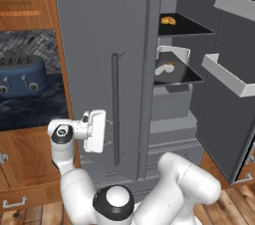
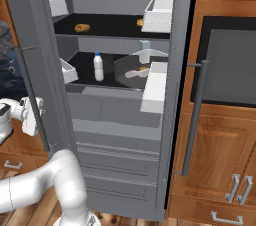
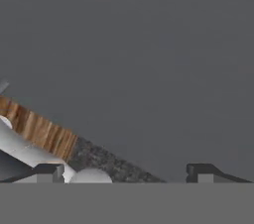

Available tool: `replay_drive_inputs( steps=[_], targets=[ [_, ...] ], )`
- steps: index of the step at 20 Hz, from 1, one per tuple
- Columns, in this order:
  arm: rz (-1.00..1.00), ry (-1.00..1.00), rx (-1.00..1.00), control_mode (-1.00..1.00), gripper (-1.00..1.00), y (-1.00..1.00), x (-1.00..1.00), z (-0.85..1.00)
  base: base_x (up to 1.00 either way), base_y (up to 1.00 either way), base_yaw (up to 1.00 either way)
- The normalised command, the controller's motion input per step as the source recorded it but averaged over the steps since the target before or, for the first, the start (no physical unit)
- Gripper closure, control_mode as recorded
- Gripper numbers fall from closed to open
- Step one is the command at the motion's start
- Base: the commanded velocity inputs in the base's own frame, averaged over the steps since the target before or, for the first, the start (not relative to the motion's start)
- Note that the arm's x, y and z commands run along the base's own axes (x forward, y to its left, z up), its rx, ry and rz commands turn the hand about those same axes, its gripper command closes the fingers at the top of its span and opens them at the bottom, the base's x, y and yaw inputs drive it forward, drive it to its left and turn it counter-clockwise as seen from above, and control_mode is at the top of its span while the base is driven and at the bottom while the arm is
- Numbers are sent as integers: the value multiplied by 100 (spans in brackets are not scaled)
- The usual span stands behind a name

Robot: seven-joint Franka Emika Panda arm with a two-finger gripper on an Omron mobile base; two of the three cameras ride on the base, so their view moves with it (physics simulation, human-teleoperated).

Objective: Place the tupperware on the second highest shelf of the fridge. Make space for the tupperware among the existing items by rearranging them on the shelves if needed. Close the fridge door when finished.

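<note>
White tupperware (image 2: 135,70) tipped on edge

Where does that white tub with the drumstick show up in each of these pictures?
Left base view: the tub sits right of centre, on the second shelf.
Right base view: the tub sits at centre, right of the bottle.
Hand view: grey fridge door; no tub.
Shared landmark: the second shelf.

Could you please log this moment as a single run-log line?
stage: closing fridge | tupperware: on second highest shelf, beside bottle | end effector: open, empty, at left fridge door | right door: open
</note>
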Motion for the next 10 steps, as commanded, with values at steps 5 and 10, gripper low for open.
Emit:
replay_drive_inputs(
  steps=[5, 10],
  targets=[
    [24, 0, 0, -100, -100, -27, 87, 1, 0, 0, 0],
    [31, 0, 0, -100, -100, 0, 100, 9, 0, 0, 0]
  ],
)
